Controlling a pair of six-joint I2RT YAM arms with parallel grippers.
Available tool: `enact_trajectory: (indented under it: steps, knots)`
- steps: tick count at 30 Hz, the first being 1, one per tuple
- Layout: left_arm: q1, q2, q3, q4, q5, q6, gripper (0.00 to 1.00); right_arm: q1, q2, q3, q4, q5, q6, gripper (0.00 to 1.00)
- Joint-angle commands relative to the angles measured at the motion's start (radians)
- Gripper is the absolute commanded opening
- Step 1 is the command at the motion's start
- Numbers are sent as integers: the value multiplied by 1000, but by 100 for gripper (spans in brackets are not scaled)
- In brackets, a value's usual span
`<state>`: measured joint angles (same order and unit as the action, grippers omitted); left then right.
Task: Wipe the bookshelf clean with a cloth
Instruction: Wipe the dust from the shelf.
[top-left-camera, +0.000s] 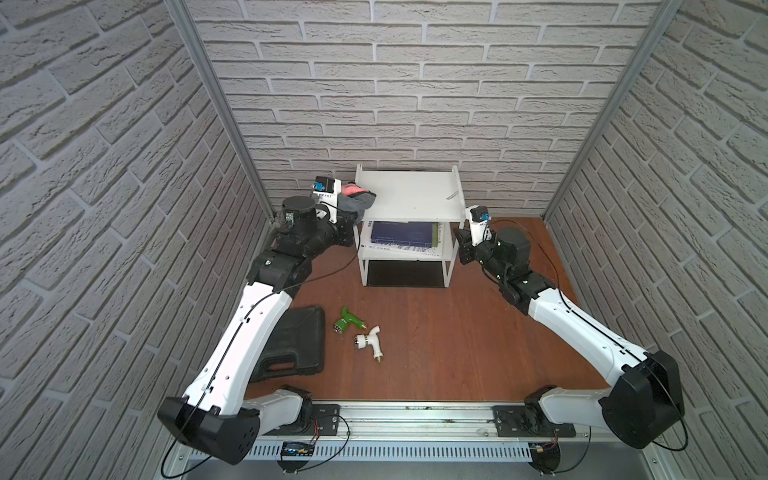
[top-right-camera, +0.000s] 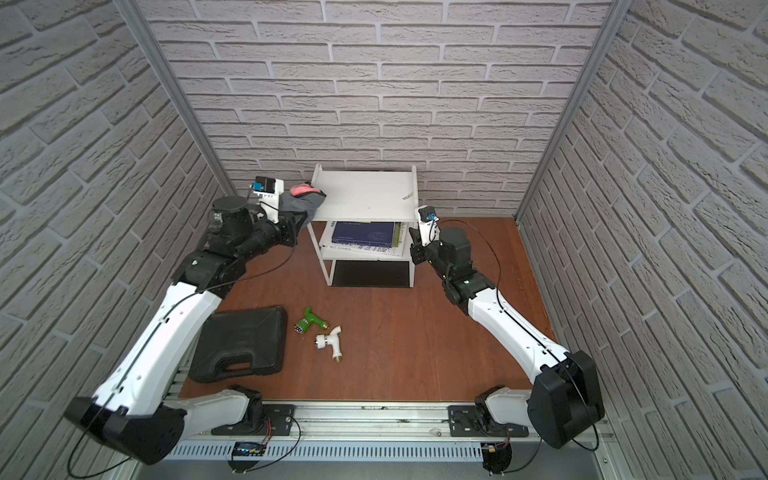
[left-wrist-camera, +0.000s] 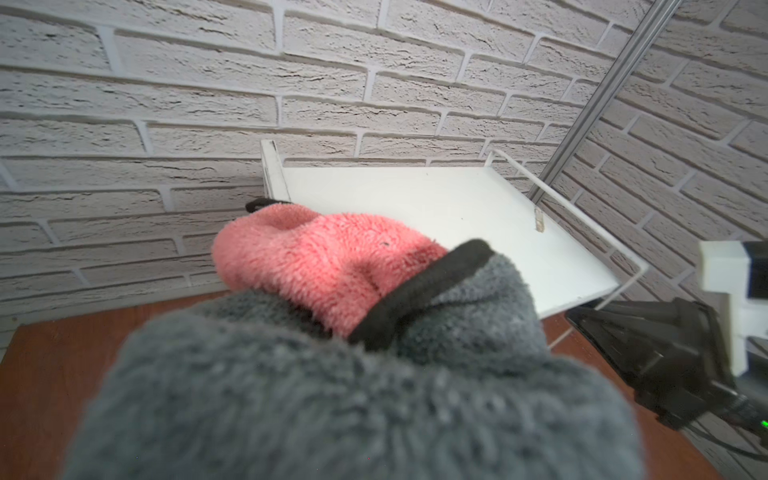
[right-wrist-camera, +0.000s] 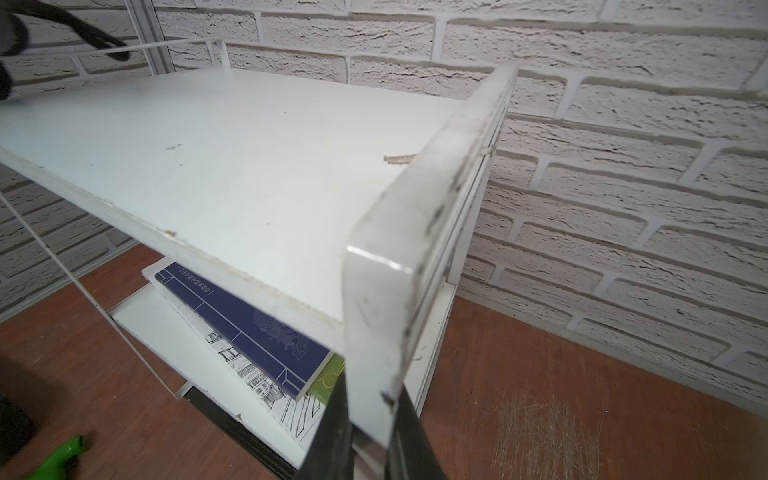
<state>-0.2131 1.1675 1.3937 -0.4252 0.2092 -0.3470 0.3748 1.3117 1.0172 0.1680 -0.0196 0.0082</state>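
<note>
Bookshelf (top-left-camera: 409, 195) stands at the back of the wooden counter (top-left-camera: 436, 340), against the brick wall, in both top views. The left end effector (top-left-camera: 348, 214) is clamped on the cloth (top-left-camera: 358, 198). The cloth is bunched up, grey outside with its pink side showing, and rests over the left edge of the top tier. The right end effector (right-wrist-camera: 370, 432) is pinched narrow on the front edge of the bookshelf's right side panel, a dark finger on each face. A blue book (top-left-camera: 403, 235) lies on the middle tier. A small pale chip (right-wrist-camera: 399, 158) sits on the top tier near its right side. Nearer the front lie a black case (top-left-camera: 297, 345), a green tap (top-left-camera: 348, 321) and a white tap (top-left-camera: 370, 338).
</note>
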Motion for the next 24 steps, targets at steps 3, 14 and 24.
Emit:
enact_trajectory:
  steps: [3, 14, 24]
  knots:
    - [-45, 30, 111, 66, 224, -19, 0, 21, 26, 21, 3, -45, 38, 3]
    - [-153, 407, 425, 56, 262, -27, 0, 21, 4, 26, -13, -44, 48, 3]
    - [-194, 534, 457, -58, -436, 19, 0, 22, 10, 38, -30, -45, 54, 3]
